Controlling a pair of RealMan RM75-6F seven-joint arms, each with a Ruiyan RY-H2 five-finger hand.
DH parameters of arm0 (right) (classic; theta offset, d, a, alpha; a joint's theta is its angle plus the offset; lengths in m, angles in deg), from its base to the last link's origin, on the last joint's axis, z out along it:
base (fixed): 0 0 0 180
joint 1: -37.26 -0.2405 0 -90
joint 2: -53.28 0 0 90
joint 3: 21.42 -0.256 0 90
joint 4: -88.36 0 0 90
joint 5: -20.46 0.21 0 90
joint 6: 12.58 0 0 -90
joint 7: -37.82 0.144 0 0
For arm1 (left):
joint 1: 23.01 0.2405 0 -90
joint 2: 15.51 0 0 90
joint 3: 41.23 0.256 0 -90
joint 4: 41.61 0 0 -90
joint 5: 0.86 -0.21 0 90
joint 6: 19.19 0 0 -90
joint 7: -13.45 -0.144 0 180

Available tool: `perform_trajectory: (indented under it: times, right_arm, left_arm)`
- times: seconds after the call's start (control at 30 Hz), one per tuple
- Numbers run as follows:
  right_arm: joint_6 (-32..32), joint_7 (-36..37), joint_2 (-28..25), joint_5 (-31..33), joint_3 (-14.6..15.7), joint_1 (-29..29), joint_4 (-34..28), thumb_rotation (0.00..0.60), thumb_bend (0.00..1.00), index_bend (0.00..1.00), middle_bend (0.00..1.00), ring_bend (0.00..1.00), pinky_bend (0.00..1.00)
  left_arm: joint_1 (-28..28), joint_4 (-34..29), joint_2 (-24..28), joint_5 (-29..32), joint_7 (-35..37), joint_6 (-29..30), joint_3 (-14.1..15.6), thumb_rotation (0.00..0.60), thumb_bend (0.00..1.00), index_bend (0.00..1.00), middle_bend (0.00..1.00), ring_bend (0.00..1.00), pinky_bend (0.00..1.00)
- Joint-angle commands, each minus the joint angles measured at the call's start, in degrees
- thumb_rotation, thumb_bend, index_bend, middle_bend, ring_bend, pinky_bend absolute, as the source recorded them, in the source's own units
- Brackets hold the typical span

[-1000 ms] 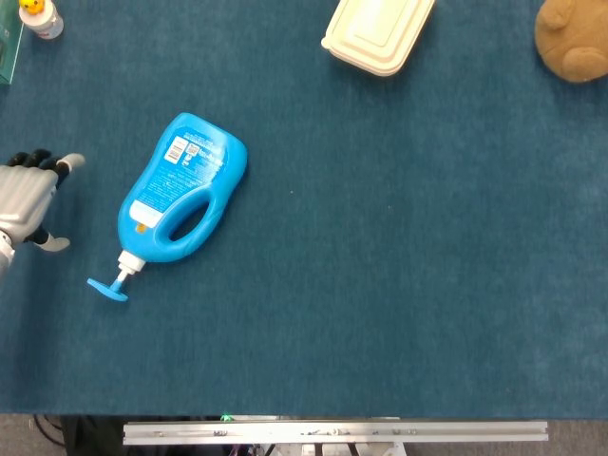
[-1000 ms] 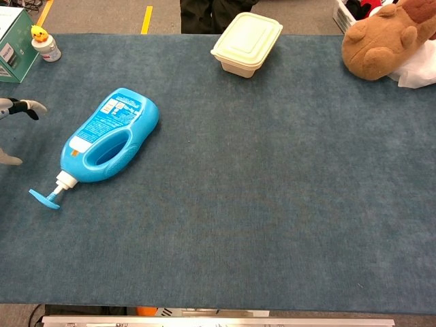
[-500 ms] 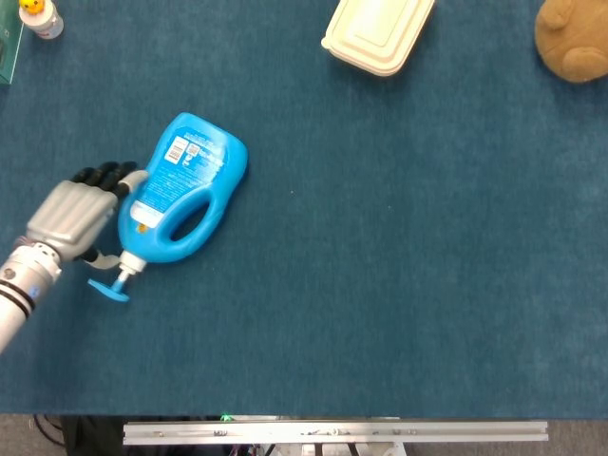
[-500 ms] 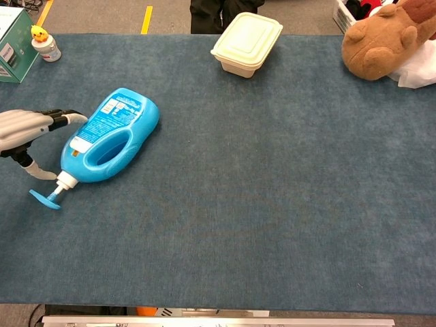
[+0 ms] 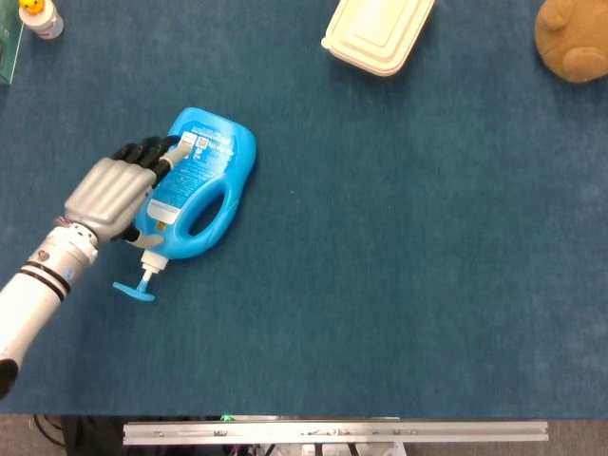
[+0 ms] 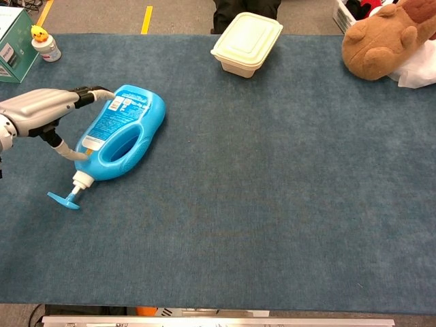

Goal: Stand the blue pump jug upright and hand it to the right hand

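Head view shows my left hand [image 5: 116,195] reaching in from the lower left, its arm [image 5: 38,290] slanting up from the frame's corner toward the jug [image 5: 195,185]. I see the silver back of the hand facing the camera, with the dark fingers [image 5: 142,150] laid against the jug's left flank near the label and the thumb down by the neck. Chest view gives me the same hand [image 6: 42,111] from the front: fingers over the jug's [image 6: 119,139] upper left edge, thumb [image 6: 65,150] curved in under it beside the neck, so the hand is cupping the jug's side; whether it has a firm hold on it I cannot tell. The jug lies flat on its side on the blue mat [image 6: 272,191], left of centre, base pointing away from me and pump [image 6: 67,197] pointing toward the near edge, handle loop on its right side. Its label [image 5: 185,171] is white and pale blue with small print that I cannot read. My right hand is in neither view. At the far edge sit a cream lidded box [image 6: 246,42] and a brown plush toy [image 6: 381,37].
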Motion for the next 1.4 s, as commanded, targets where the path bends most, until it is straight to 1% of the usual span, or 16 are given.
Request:
perform_trajectory:
  times: [0.03,0.1,0.13,0.17,0.2,0.23,0.27,0.3,0.37,0.43,0.53,0.67,1.03,1.23,1.4]
  right_arm:
    - [0.04,0.56,-0.01,0.03,0.06,0.13,0.47,0.600,0.08,0.08,0.22,0.11,0.24]
    - [0.13,0.87,0.06,0.08,0.13,0.18,0.78,0.600,0.08,0.08,0.22,0.11,0.24]
    - [0.21,0.97,0.06,0.10,0.15,0.18,0.86,0.600,0.08,0.08,0.22,0.11,0.24]
    - [0.29,1.03,0.07,0.11,0.18,0.17,0.93,0.600,0.08,0.08,0.22,0.11,0.24]
    - [0.35,1.03,0.07,0.11,0.21,0.17,0.98,0.600,0.08,0.08,0.22,0.11,0.24]
    - [0.42,0.97,0.06,0.06,0.23,0.14,1.02,0.600,0.08,0.08,0.22,0.11,0.24]
    - [0.49,0.90,0.03,0.02,0.25,0.10,0.99,0.600,0.08,0.08,0.22,0.11,0.24]
    - [0.54,0.84,0.01,-0.02,0.24,0.06,0.92,0.600,0.08,0.08,0.22,0.11,0.24]
    - [0.59,0.66,-0.03,-0.10,0.23,-0.01,0.77,0.600,0.08,0.08,0.22,0.11,0.24]
    - [0.69,0.49,-0.01,-0.16,0.25,-0.08,0.70,0.600,0.08,0.08,0.22,0.11,0.24]
    - [1.09,0.40,0.02,-0.07,0.34,-0.21,0.71,0.600,0.08,0.08,0.22,0.11,0.24]
    - [1.46,0.51,0.03,0.34,0.29,-0.33,1.03,0.600,0.08,0.08,0.22,0.11,0.24]
    - [3.61,1.03,0.27,1.74,-0.20,-1.46,2.14,0.600,0.08,0.08,0.22,0.11,0.24]
    - [3.77,1.39,0.29,2.22,-0.33,-1.47,2.42,0.600,0.08,0.08,0.22,0.11,0.24]
    - [3.28,1.95,0.16,2.19,-0.32,-1.12,2.54,0.600,0.08,0.08,0.22,0.11,0.24]
  left_arm:
    - [-0.88,-2.02,3.30,0.09,1.54,-0.96,-0.92,0.600,0.13,0.08,0.03,0.00,0.12]
    - [-0.82,-2.83,4.46,-1.13,3.87,-0.44,-1.29,0.594,0.13,0.13,0.08,0.00,0.12]
    - [-0.79,-3.02,4.74,-1.92,5.19,-0.17,-1.42,0.546,0.13,0.16,0.10,0.00,0.11]
    - [-0.76,-3.11,4.89,-2.70,6.50,0.17,-1.56,0.446,0.13,0.21,0.13,0.01,0.11]
    - [-0.71,-3.13,4.87,-3.63,7.95,0.72,-1.76,0.375,0.13,0.23,0.14,0.01,0.10]
    - [-0.63,-2.92,4.57,-5.24,10.02,1.69,-1.94,0.276,0.13,0.26,0.17,0.03,0.10]
    - [-0.63,-2.60,4.22,-6.49,11.50,2.33,-1.99,0.215,0.13,0.29,0.20,0.04,0.10]
    - [-0.75,-2.26,3.90,-7.60,12.75,2.65,-1.92,0.165,0.13,0.31,0.21,0.05,0.09]
    - [-1.20,-1.64,3.04,-9.69,14.83,3.20,-1.84,0.085,0.12,0.33,0.23,0.06,0.06]
    - [-1.97,-1.12,2.20,-10.89,15.30,2.90,-1.69,0.055,0.11,0.33,0.23,0.06,0.03]
    - [-3.39,-0.85,1.05,-10.53,14.30,1.17,-1.82,0.034,0.10,0.33,0.23,0.05,0.01]
    - [-5.19,-0.84,-0.76,-7.68,11.12,-1.49,-2.55,0.012,0.10,0.32,0.22,0.05,0.00]
    - [-10.27,1.14,-8.50,2.50,0.77,-6.11,-5.16,0.000,0.10,0.32,0.19,0.00,0.00]
    - [-13.25,4.21,-12.68,7.51,-4.43,-8.75,-4.95,0.000,0.10,0.32,0.19,0.00,0.00]
    - [-14.85,8.10,-14.99,11.77,-10.88,-8.71,-3.86,0.000,0.10,0.32,0.19,0.00,0.00]
